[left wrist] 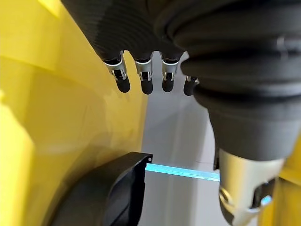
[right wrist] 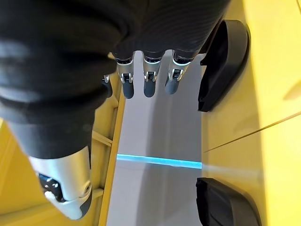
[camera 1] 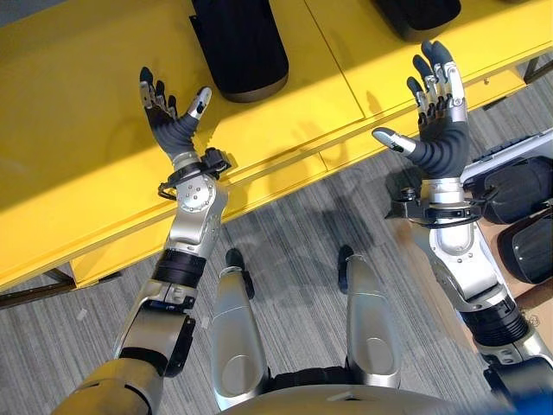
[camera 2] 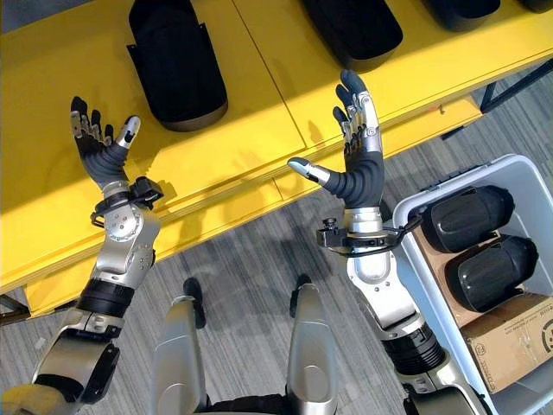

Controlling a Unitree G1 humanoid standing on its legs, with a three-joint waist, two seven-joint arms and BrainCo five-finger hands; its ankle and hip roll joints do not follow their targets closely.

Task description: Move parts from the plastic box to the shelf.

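The yellow shelf [camera 2: 259, 104] already carries black parts [camera 2: 177, 65]. The plastic box [camera 2: 415, 216] at the robot's right holds two more parts [camera 2: 467, 216], seemingly rigid, smooth and bulky; grip across the body. Left hand [camera 2: 95, 143] and right hand [camera 2: 359, 147] hover spread wide, empty.

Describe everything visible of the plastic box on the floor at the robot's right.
The plastic box is a pale grey-white bin with a rounded rim, standing on the grey carpet beside the yellow shelf. It is open-topped and cut off by the picture's edge. Inside lie two black, glossy moulded parts side by side, and a brown cardboard box nearer the robot. The right hand, open, is above the shelf edge, not touching the box.
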